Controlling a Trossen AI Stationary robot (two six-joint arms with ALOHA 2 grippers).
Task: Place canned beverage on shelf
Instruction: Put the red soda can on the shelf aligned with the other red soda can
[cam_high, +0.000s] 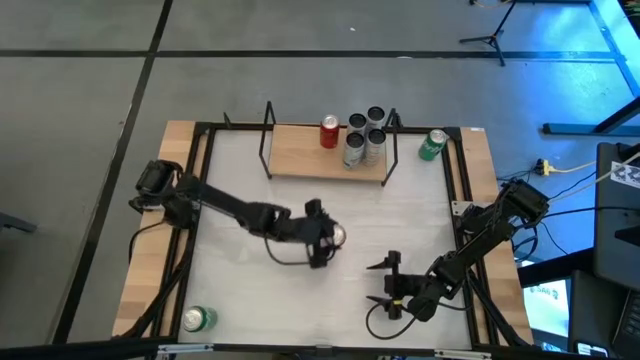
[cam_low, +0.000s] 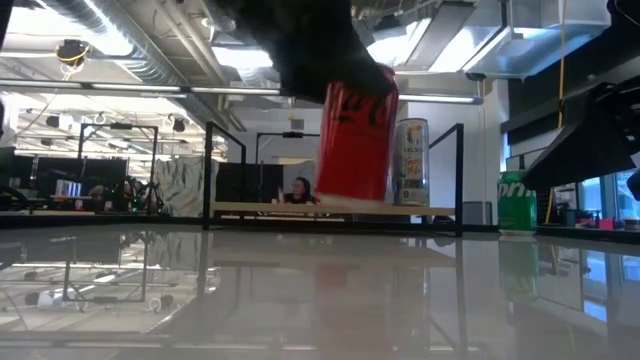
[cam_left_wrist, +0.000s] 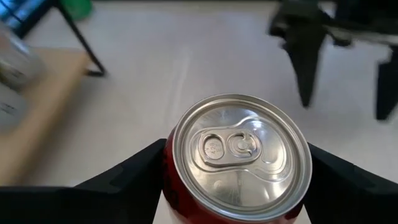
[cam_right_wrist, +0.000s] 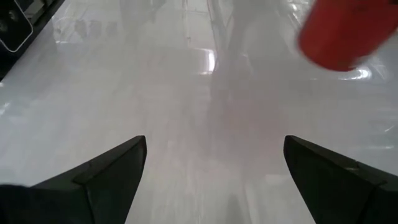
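The white, glossy worktop mirrors the ceiling lights, and its near stretch carries only a green can at the left front corner. The right gripper rests low over the right front area, its jaws spread wide with nothing between them. Around mid-worktop the left gripper has its jaws closed on a red can, one dark finger against each side; the low view shows this can lifted clear of the surface and slightly tilted. Farther back stands the shelf, a light-wood board in a black rod frame, bearing a second red can and a cluster of silver cans. Another green can sits just beside the shelf's right end. Beyond lies an open workshop with ducts, lit ceiling panels and a seated person.
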